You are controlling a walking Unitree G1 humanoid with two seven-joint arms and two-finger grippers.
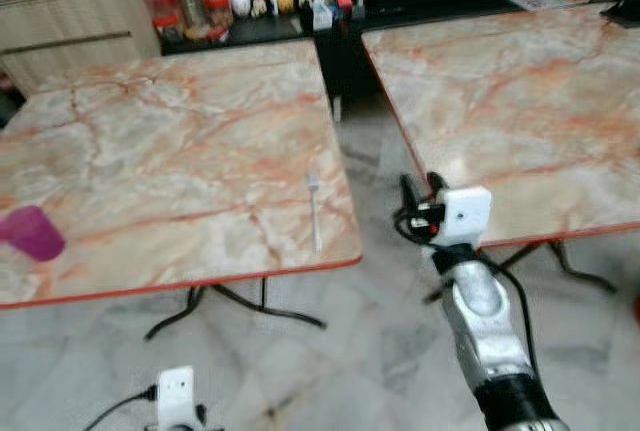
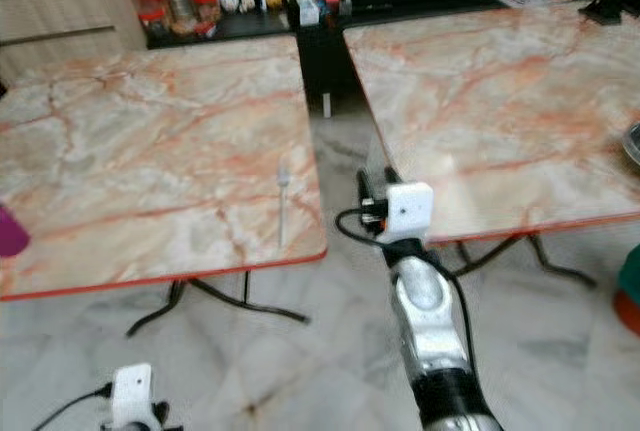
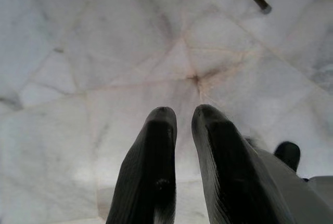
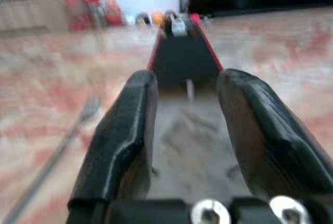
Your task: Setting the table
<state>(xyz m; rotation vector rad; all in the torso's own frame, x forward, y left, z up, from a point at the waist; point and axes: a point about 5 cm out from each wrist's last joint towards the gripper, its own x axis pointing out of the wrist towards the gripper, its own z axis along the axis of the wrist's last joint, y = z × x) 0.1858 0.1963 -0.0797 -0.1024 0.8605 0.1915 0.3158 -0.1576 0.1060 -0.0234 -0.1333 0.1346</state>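
A fork [image 1: 314,209] lies near the right edge of the left table [image 1: 150,161] — apparently the one utensil laid so far, so most of the setting looks undone. The right gripper [image 1: 420,189] points forward above table height near the gap between the tables, fingers spread wide, holding nothing. The left gripper [image 3: 182,125] points at the floor, fingers nearly together — empty. A purple cup [image 1: 32,232], somewhat blurred, sits at the far left.

Open aisle [image 1: 360,166] between tables; fork [image 1: 315,209] near edge.
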